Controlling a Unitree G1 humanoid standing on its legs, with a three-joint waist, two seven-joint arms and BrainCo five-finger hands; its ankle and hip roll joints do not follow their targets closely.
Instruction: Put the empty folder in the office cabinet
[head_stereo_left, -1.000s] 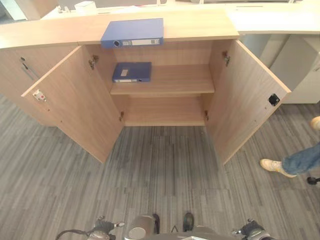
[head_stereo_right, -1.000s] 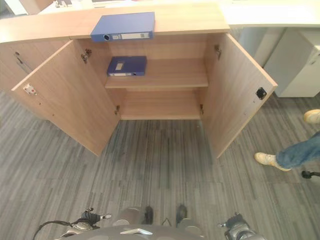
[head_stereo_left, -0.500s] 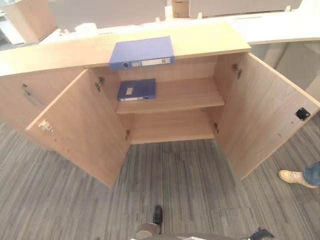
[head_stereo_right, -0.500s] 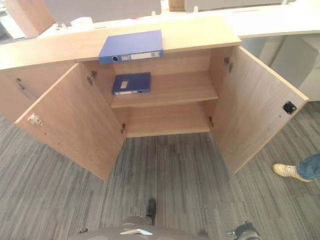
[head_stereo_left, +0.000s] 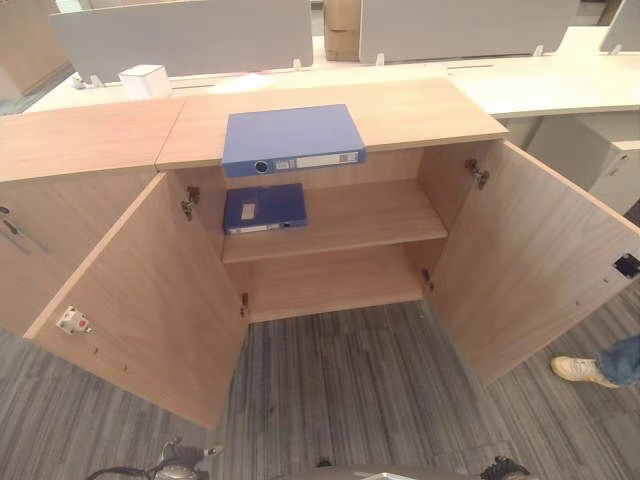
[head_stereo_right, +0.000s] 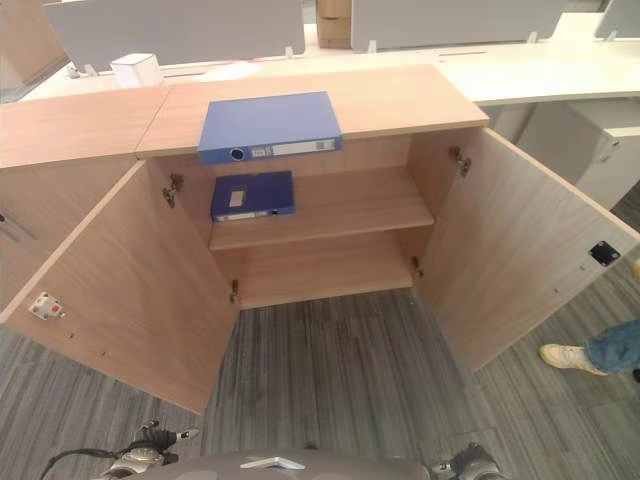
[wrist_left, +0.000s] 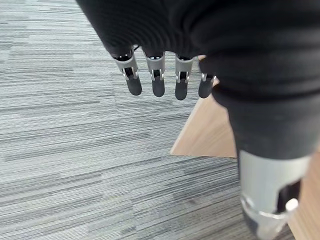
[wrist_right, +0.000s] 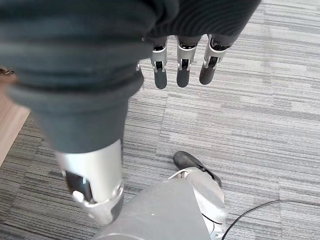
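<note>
A blue folder (head_stereo_left: 292, 138) lies flat on top of the wooden office cabinet (head_stereo_left: 425, 108), its spine at the front edge. A second blue folder (head_stereo_left: 265, 207) lies on the left of the upper shelf (head_stereo_left: 372, 214) inside. Both cabinet doors stand wide open, the left door (head_stereo_left: 140, 300) and the right door (head_stereo_left: 545, 270). The lower shelf (head_stereo_left: 335, 285) holds nothing. My left hand (wrist_left: 158, 82) hangs open over the grey floor beside a door's corner. My right hand (wrist_right: 182, 72) also hangs open over the floor, holding nothing.
A person's shoe (head_stereo_left: 578, 370) and jeans leg (head_stereo_left: 622, 358) stand on the floor past the right door. A white box (head_stereo_left: 145, 80) and grey screens (head_stereo_left: 185, 35) stand on the desks behind. A closed cabinet (head_stereo_left: 40, 240) adjoins on the left.
The whole picture has shifted: the camera looks higher and the cabinet shows nearer and lower in view. The folders and doors have not moved. The person's leg has stayed in place.
</note>
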